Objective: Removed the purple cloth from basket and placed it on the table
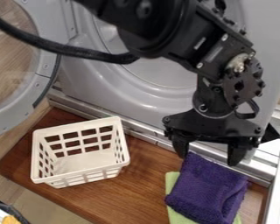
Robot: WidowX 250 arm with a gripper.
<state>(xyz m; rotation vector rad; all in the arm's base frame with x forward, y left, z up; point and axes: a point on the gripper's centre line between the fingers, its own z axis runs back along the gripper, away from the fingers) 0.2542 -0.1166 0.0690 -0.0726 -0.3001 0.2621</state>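
Lying at the near side, low and right of centre in the view, the purple cloth (206,190) rests on top of a green cloth (178,217), whose pale edges stick out at its left and bottom; both are on the brown table (131,192), outside the basket. In the near left corner is a dark-rimmed thing (11,218) with white and orange parts, only partly in view. Farther back, on the table's left part, the white basket (78,173) stands upright, apart from the cloths. The gripper (206,160) points down over the purple cloth's far end, its jaws spread wide; whether they touch the cloth I cannot tell. Behind run metal rails (143,136), then the grey washer (148,94), its round door (44,26) swung open at left. The arm (157,30) comes in from the top edge, a black cable (78,53) beside it.
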